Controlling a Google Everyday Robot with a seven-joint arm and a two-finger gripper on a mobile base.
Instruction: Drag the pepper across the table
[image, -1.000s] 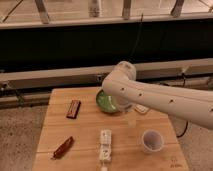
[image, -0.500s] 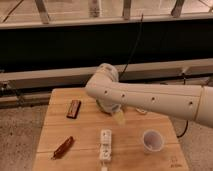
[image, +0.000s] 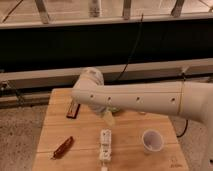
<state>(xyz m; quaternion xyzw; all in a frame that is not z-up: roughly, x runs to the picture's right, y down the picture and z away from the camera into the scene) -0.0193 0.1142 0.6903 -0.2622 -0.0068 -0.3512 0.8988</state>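
Observation:
The pepper (image: 63, 148), small, reddish-brown and tapered, lies near the front left corner of the light wooden table (image: 127, 161). My big white arm reaches in from the right across the middle of the table, with its elbow over the back left. The gripper (image: 109, 118) hangs just under the arm above the table's centre, to the right of the pepper and well apart from it. Only its pale tip shows. It is open and holds nothing.
A dark brown bar (image: 73, 110) lies at the back left. A white strip (image: 105, 145) lies at the front centre and a white cup (image: 151, 141) stands at the front right. A green edge (image: 115, 109) peeks from under the arm. A dark rail wall runs behind the table.
The arm has swung left, still partly covering the green bowl. The pepper, bar, strip and cup have not moved.

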